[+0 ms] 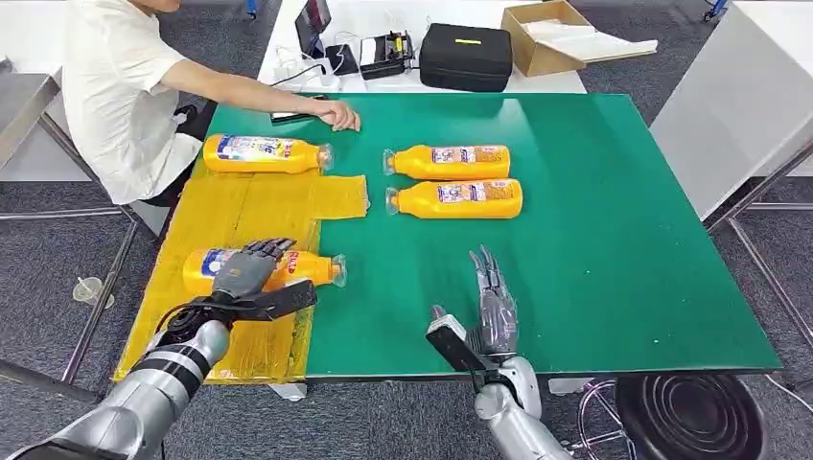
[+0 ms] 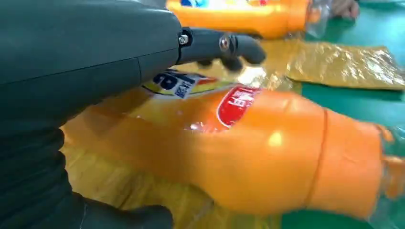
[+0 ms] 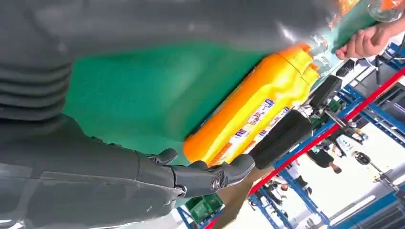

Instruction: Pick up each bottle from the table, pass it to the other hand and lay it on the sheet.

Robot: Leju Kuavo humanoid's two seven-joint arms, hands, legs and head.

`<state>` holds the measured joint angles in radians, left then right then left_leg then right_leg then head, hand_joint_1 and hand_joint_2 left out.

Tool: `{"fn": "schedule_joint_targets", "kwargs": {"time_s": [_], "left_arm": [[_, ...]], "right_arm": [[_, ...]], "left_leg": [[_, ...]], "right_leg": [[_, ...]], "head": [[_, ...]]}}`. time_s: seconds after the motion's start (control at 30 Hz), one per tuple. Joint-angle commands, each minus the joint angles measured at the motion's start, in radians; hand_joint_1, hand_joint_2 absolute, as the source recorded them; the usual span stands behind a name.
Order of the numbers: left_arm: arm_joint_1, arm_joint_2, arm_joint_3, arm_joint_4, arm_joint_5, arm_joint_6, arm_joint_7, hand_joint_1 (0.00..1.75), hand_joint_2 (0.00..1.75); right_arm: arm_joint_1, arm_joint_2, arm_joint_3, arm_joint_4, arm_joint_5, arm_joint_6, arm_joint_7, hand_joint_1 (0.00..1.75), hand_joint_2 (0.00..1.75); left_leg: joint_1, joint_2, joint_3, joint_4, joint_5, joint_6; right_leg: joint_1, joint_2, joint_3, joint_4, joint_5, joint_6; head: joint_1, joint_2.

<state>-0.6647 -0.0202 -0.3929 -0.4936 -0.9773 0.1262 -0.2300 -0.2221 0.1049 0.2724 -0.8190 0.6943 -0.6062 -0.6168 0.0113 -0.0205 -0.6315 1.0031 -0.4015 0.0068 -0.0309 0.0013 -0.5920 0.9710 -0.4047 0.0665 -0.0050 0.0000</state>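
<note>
Left hand (image 1: pixel 251 270) lies over a bottle (image 1: pixel 312 267) on the yellow sheet (image 1: pixel 244 206), fingers extended across it. Right hand (image 1: pixel 493 307) flat and open above the green table (image 1: pixel 594 240), holding nothing. Two bottles (image 1: pixel 458 198) lie on the table beyond; another bottle (image 1: pixel 261 153) at the sheet's far end.

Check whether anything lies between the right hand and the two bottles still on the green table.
Nothing visible does. The right hand hangs open over bare green table, and the stretch up to the nearer bottle and the farther bottle is bare. The person's hand rests off to the side.
</note>
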Motion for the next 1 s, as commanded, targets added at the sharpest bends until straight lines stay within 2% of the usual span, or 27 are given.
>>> {"fn": "schedule_joint_targets", "kwargs": {"time_s": [0.03, 0.07, 0.23, 0.33, 0.43, 0.57, 0.67, 0.7, 0.77, 0.83, 1.0], "left_arm": [[-0.01, 0.022, 0.003, 0.094, 0.036, -0.123, -0.063, 0.0, 1.75], [-0.004, 0.031, -0.001, 0.089, 0.054, -0.155, -0.09, 0.0, 0.0], [0.026, 0.075, -0.003, 0.058, 0.141, -0.275, -0.197, 0.0, 0.0], [0.039, 0.082, -0.005, 0.041, 0.167, -0.276, -0.216, 0.0, 0.0], [0.044, 0.08, -0.007, 0.026, 0.186, -0.281, -0.221, 0.0, 0.0], [0.097, 0.09, -0.048, -0.114, 0.238, -0.203, -0.256, 0.0, 0.0], [0.173, 0.082, -0.068, -0.317, 0.281, -0.126, -0.22, 0.0, 0.0], [0.21, 0.076, -0.068, -0.404, 0.315, -0.121, -0.205, 0.0, 0.0], [0.242, 0.073, -0.082, -0.477, 0.33, -0.118, -0.171, 0.0, 0.0], [0.243, 0.075, -0.082, -0.477, 0.33, -0.118, -0.172, 0.0, 0.0], [0.243, 0.083, -0.081, -0.474, 0.33, -0.118, -0.172, 0.0, 0.0]], "right_arm": [[-0.055, -0.01, 0.024, 0.096, -0.015, -0.04, -0.021, 0.0, 1.75], [-0.058, -0.01, 0.026, 0.104, -0.02, -0.042, -0.028, 0.0, 1.75], [-0.072, -0.006, 0.035, 0.136, -0.039, -0.045, -0.056, 0.0, 1.75], [-0.078, -0.004, 0.036, 0.148, -0.047, -0.047, -0.064, 0.0, 1.75], [-0.078, -0.005, 0.037, 0.148, -0.047, -0.051, -0.065, 0.0, 1.75], [-0.07, -0.009, 0.041, 0.139, -0.036, -0.075, -0.053, 0.0, 1.75], [-0.049, -0.029, 0.011, 0.096, 0.093, -0.092, 0.017, 0.0, 1.75], [-0.05, -0.039, 0.002, 0.093, 0.139, -0.092, 0.053, 0.0, 1.75], [-0.052, -0.056, 0.008, 0.083, 0.146, -0.08, 0.075, 0.0, 1.75], [-0.053, -0.056, 0.008, 0.082, 0.146, -0.079, 0.075, 0.0, 1.75], [-0.052, -0.054, 0.009, 0.081, 0.146, -0.081, 0.076, 0.0, 1.75]], "left_leg": [[0.001, 0.005, 0.005, 0.0, -0.002, 0.0], [0.0, 0.004, 0.005, -0.001, -0.002, 0.0], [0.0, 0.006, 0.008, -0.002, -0.002, 0.0], [-0.001, 0.002, 0.009, -0.002, -0.001, 0.0], [0.001, 0.006, 0.011, -0.002, -0.001, 0.0], [0.0, 0.002, 0.012, -0.002, -0.001, 0.0], [0.0, 0.004, 0.013, -0.002, -0.002, 0.0], [-0.001, 0.0, 0.011, -0.002, 0.0, 0.0], [0.0, 0.0, 0.01, -0.001, -0.001, 0.001], [0.001, 0.002, 0.011, 0.001, -0.003, 0.001], [0.0, 0.001, 0.003, 0.0, -0.001, 0.0]], "right_leg": [[0.002, 0.003, 0.004, -0.001, -0.001, -0.004], [0.001, 0.003, 0.004, -0.001, 0.0, -0.003], [0.001, 0.004, 0.007, -0.002, 0.0, -0.004], [0.0, 0.001, 0.009, -0.001, -0.001, -0.002], [0.002, 0.004, 0.011, -0.003, 0.0, -0.005], [0.0, 0.001, 0.012, -0.002, -0.001, -0.003], [0.001, 0.002, 0.013, -0.002, -0.001, -0.005], [0.0, -0.001, 0.011, -0.001, -0.001, -0.002], [0.0, -0.002, 0.01, -0.001, -0.002, -0.003], [0.002, -0.001, 0.011, -0.001, -0.003, -0.005], [0.001, 0.0, 0.002, 0.0, -0.001, -0.003]], "head": [[0.0, 0.0], [0.0, 0.0], [0.0, 0.0], [0.0, 0.0], [0.0, 0.0], [0.0, 0.0], [0.0, 0.0], [0.0, 0.0], [0.0, 0.0], [0.0, 0.0], [0.0, 0.0]]}}
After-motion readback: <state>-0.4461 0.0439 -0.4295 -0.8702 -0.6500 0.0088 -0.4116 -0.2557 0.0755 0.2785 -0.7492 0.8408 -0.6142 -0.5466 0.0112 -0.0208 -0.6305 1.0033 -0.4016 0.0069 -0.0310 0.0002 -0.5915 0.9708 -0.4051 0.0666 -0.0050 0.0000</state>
